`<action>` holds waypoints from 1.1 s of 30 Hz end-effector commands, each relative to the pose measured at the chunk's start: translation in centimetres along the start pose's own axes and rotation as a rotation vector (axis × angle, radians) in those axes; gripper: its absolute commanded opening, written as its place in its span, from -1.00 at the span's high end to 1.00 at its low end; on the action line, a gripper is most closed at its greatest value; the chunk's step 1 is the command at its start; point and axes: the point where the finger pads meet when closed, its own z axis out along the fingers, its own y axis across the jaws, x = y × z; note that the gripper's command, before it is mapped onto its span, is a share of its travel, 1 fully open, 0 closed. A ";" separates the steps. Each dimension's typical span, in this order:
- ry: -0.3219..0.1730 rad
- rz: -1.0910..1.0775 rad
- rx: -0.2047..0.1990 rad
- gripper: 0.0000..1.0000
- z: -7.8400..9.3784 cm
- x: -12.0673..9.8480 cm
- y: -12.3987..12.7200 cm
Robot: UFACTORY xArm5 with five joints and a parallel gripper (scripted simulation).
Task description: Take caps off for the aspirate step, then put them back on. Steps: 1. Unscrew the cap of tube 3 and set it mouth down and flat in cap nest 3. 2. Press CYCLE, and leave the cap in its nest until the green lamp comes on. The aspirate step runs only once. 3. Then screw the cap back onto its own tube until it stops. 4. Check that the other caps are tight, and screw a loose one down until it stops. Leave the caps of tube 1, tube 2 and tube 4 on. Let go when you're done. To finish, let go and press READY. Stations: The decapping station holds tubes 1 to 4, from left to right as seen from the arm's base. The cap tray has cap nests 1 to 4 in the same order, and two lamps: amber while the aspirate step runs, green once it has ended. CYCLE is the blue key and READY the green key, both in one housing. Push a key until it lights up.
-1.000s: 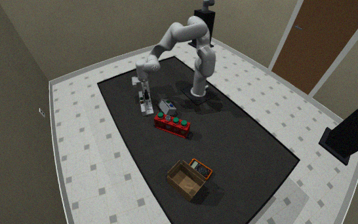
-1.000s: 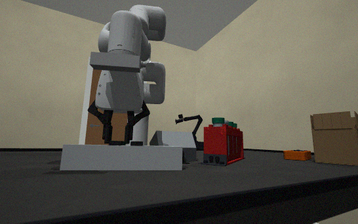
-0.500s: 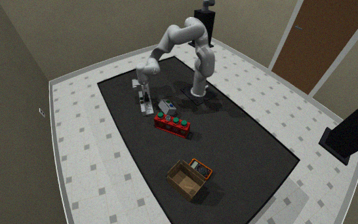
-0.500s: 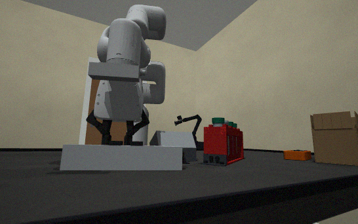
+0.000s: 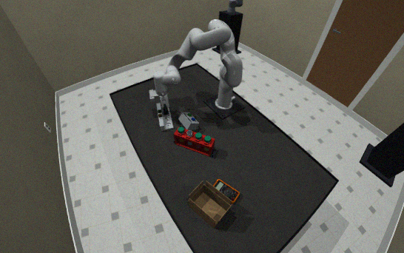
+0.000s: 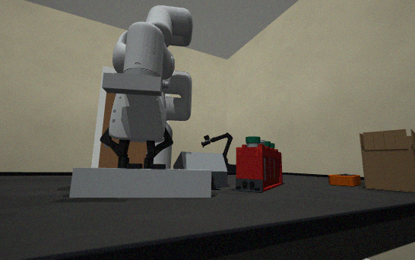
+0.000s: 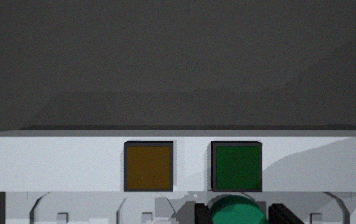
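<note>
No readable text anywhere. Gripper (image 7: 237,216) is clamped on the round green cap (image 7: 235,209), low over the grey boxy cap tray (image 6: 140,183), below the unlit square green lamp (image 7: 236,166).
</note>
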 end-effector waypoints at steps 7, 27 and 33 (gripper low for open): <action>0.004 0.000 0.000 1.00 0.3 0.1 0.0; 0.004 0.000 0.000 0.08 0.8 0.1 0.0; 0.004 0.000 0.000 0.08 0.8 0.1 0.0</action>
